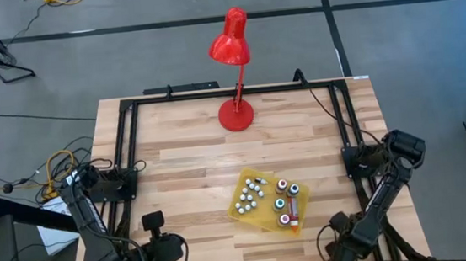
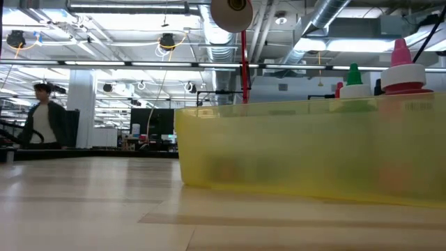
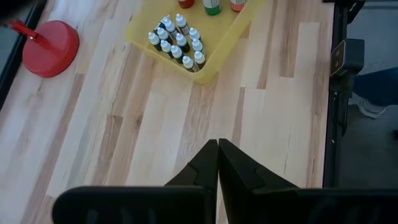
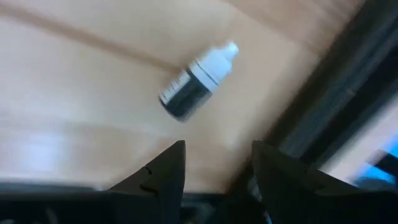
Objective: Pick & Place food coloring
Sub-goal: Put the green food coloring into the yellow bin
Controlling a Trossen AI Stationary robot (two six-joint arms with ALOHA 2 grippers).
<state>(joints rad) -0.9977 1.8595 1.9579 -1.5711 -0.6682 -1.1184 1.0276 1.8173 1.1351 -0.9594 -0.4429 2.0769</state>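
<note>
Right gripper [image 4: 214,165] open, dropper bottle [image 4: 196,81] lying near table edge [image 4: 323,93].

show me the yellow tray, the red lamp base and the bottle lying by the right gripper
yellow tray [image 1: 256,215]: high view, its near-left rim
red lamp base [image 1: 236,114]: high view, middle of the round base
lying bottle [image 4: 193,79]: right wrist view, its body

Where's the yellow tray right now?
In the high view the yellow tray sits on the wooden table, right of centre toward the near edge, in front of the red lamp's base and nearer the right arm.
</note>
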